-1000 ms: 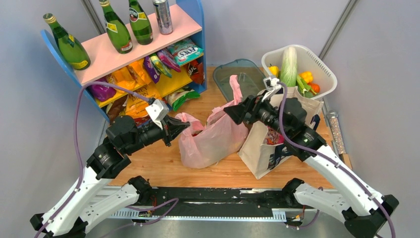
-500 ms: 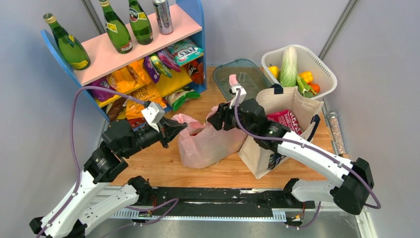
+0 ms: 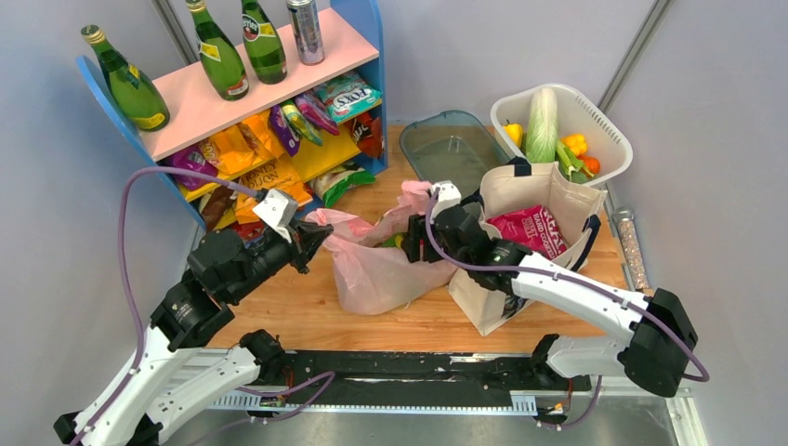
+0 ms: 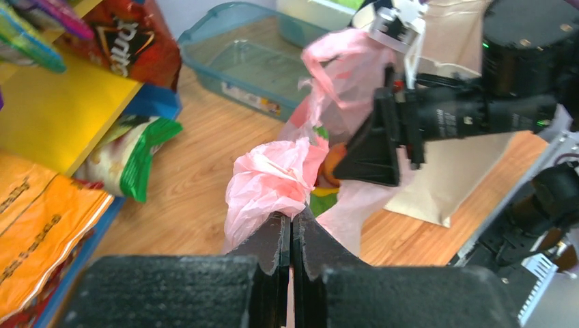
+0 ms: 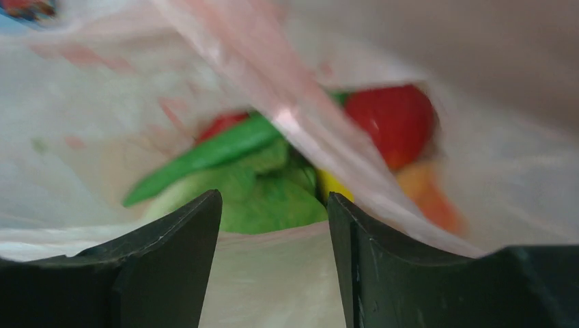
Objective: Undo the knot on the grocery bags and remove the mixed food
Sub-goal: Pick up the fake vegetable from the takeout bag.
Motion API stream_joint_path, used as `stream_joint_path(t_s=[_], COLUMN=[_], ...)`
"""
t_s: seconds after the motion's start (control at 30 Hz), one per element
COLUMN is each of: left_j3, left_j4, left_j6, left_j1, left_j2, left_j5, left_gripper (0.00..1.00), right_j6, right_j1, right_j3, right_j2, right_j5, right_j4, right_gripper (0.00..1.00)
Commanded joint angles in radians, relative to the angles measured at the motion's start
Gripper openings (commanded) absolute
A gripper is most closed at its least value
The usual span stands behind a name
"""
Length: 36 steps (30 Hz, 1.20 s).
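my left pincer [image 4: 291, 222] clamps the handle of the pink bag [image 3: 376, 279] mid-frame, to hold its mouth wide. my right pincer [image 5: 273, 205], half open, points in at the food [image 5: 266, 183].

The pink bag [image 5: 287, 116] veils its blurred food [image 5: 273, 198].

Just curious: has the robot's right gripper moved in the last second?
Yes. The right gripper has shifted left, away from the white basket, into the pink bag's open mouth.

Three bottles [image 3: 221, 60], two bags [image 3: 376, 274], one can [image 3: 305, 30]
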Motion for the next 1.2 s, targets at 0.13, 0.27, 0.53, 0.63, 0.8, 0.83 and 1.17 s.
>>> stream_joint_path(t_s=[0.13,0.27,0.53,0.63,0.8,0.83,1.17], left_j3=[0.058,0.077,0.111,0.109,0.093,0.089,0.015], left_j4=[-0.102,-0.149,-0.213,-0.22,-0.214,-0.209,-0.052], left_j6=[-0.028,-0.019,-0.033,-0.033,-0.008,0.009,0.168], left_j1=[0.004,0.004,0.004,0.004,0.004,0.004,0.004], left_j2=[-0.011,-0.012,-0.043,-0.067,-0.088,-0.089,-0.025], left_j5=[-0.124,-0.145,-0.289,-0.331,-0.387,-0.385,-0.173], left_gripper=[0.05,0.05,0.0,0.0,0.0,0.0,0.0], right_j6=[0.146,0.153,0.134,0.12,0.109,0.098,-0.152], right_j1=[0.004,0.004,-0.02,-0.036,-0.051,-0.051,-0.051], right_j3=[-0.138,-0.153,-0.184,-0.196,-0.18,-0.171,-0.016], right_j2=[-0.134,-0.169,-0.276,-0.326,-0.362,-0.369,-0.475], right_j5=[0.105,0.152,0.317,0.33,0.33,0.317,-0.274], right_j4=[-0.196,-0.218,-0.299,-0.298,-0.324,-0.326,-0.301], right_gripper=[0.71,0.8,0.93,0.94,0.95,0.96,1.0])
